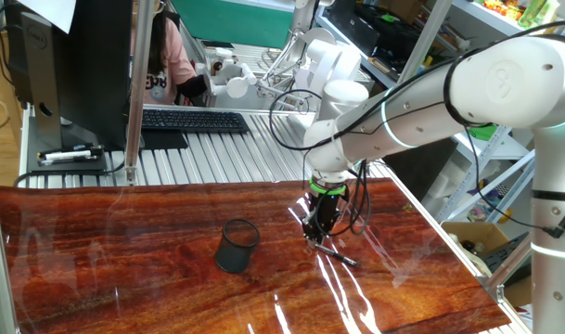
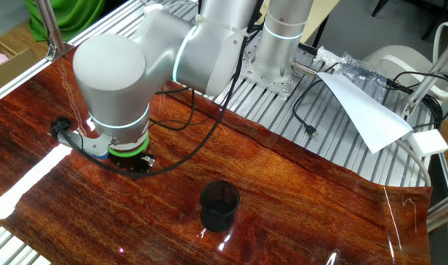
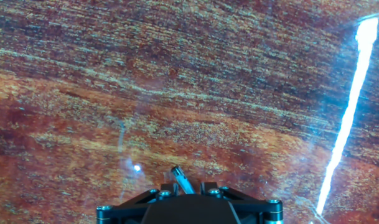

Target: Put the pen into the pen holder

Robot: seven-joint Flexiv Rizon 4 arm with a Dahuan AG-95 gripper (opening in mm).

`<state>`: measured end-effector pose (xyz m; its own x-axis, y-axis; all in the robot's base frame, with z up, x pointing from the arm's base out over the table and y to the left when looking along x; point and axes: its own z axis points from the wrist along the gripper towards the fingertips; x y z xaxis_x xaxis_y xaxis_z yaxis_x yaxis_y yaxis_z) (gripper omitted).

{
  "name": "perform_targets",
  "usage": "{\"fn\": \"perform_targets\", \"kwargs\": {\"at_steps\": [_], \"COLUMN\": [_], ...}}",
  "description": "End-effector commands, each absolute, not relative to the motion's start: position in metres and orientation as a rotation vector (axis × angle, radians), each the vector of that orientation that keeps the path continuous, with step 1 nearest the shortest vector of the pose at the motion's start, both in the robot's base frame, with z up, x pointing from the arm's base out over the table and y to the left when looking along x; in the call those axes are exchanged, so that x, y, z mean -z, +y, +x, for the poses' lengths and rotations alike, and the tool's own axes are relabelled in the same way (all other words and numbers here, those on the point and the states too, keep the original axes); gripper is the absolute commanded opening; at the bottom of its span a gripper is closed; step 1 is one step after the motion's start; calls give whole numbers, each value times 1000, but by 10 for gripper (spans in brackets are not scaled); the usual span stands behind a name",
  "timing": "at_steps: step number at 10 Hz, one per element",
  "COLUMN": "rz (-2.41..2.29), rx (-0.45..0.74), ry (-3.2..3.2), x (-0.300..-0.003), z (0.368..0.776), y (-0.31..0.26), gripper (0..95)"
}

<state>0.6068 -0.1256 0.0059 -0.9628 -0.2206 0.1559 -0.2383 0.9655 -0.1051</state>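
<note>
The pen (image 1: 338, 253), thin and black, slants down to the right from my gripper (image 1: 315, 237) onto the wooden table (image 1: 124, 260). My gripper is shut on the pen's upper end, low over the table. In the hand view the pen's silvery tip (image 3: 180, 177) pokes out between the jaws, close to the hand. The pen holder (image 1: 237, 245), a black mesh cup, stands upright to the gripper's left, a short way off. In the other fixed view the pen holder (image 2: 219, 206) sits to the right of the gripper (image 2: 140, 163). There the arm hides the pen.
Behind the table runs a ribbed metal surface (image 1: 226, 153) with a keyboard (image 1: 194, 120) and a monitor (image 1: 73, 65). Loose cables (image 2: 312, 118) and white paper (image 2: 367, 110) lie near the arm's base. The table's right edge (image 1: 454, 255) is close to the gripper.
</note>
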Motion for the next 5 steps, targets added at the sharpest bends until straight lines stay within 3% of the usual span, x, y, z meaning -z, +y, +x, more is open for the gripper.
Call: {"fn": "perform_targets", "kwargs": {"at_steps": [1,3,4,5], "rz": [347,347,347,347], "rx": [-180,-179,-178,-178], "ry": [-2961,-2959,-2959,-2960], "x": [-5,-5,-5,-5], "z": [607,607,607,607], "y": [-126,-126,-126,-126], "gripper": [190,190,0,0]}}
